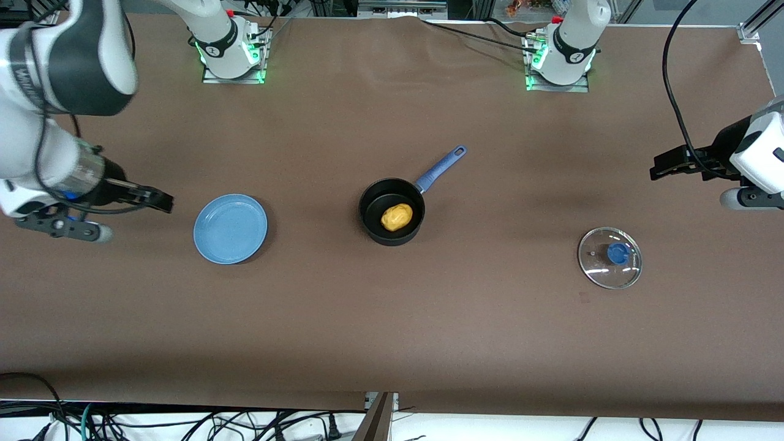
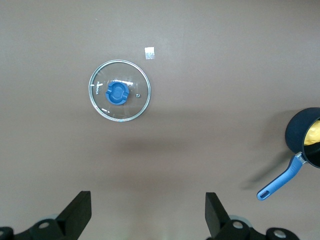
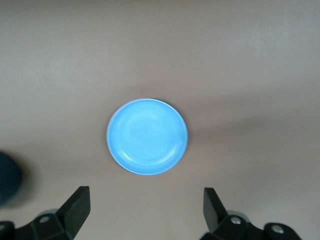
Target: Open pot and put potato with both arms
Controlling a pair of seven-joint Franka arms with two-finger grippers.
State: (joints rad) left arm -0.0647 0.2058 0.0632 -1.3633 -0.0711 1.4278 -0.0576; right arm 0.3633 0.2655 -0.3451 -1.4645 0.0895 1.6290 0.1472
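Front view: nearest us we see the lid (image 1: 610, 257) flat on the table (image 1: 392, 331), then the potato (image 1: 396, 217) inside the open pot (image 1: 392, 211). Left gripper (image 2: 147, 215) and right gripper (image 3: 145, 212) hover, fingers spread, empty.

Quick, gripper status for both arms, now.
Left gripper: open, empty, up over the table near the lid.
Right gripper: open, empty, up over the table beside the blue plate.
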